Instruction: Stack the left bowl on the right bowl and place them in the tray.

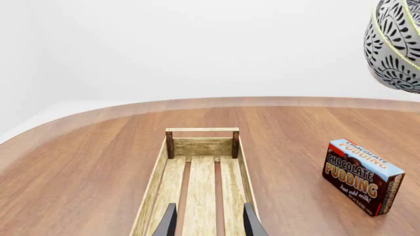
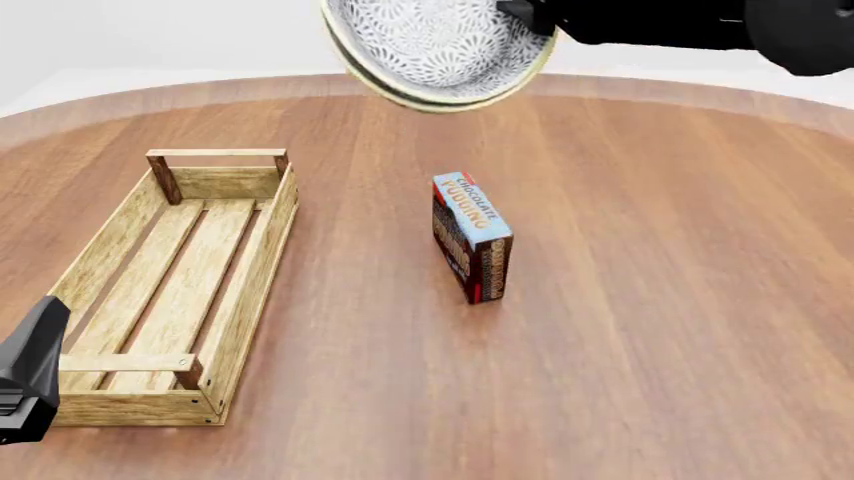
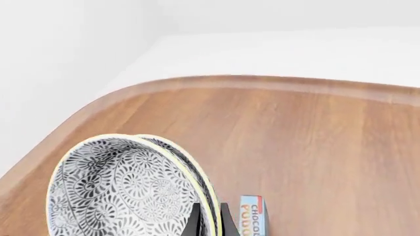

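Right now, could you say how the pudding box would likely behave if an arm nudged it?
The pudding box stands on a narrow edge, tall for its footprint, so it would probably tip. It looks like light cardboard and may slide on the smooth table.

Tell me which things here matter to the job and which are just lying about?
Part of the job: stacked patterned bowls, gripped at the rim by the right gripper; wooden tray, beneath the open left gripper.
Just lying about: chocolate pudding box.

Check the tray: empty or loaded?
Empty. The tray shows only bare slats in both front and left wrist views; the stacked bowls hang in the air, gripped by the right hand.
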You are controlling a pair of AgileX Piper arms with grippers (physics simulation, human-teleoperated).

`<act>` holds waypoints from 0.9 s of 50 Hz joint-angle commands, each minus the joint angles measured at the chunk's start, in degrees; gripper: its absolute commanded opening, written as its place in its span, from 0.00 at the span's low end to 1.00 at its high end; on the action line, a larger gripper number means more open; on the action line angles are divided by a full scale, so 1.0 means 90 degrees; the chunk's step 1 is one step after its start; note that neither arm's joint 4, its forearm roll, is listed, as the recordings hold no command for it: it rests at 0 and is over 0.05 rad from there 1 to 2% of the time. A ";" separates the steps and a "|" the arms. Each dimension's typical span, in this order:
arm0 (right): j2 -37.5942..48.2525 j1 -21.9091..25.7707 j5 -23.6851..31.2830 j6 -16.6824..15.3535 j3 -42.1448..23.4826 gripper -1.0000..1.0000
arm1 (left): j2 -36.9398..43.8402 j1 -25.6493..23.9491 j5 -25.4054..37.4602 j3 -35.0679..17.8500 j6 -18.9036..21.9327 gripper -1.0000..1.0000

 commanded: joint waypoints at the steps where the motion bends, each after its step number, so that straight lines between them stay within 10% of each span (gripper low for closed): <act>1: 0.1251 0.0501 0.0079 0.0058 -0.1477 0.00 | 0.0000 0.0000 0.0000 0.0000 0.0000 1.00; 32: 0.4869 0.1320 0.1613 0.0235 -0.5999 0.00 | 0.0000 0.0000 0.0000 0.0000 0.0000 1.00; 45: 0.5789 0.1553 0.1697 0.0368 -0.6785 0.00 | 0.0000 0.0000 0.0000 0.0000 0.0000 1.00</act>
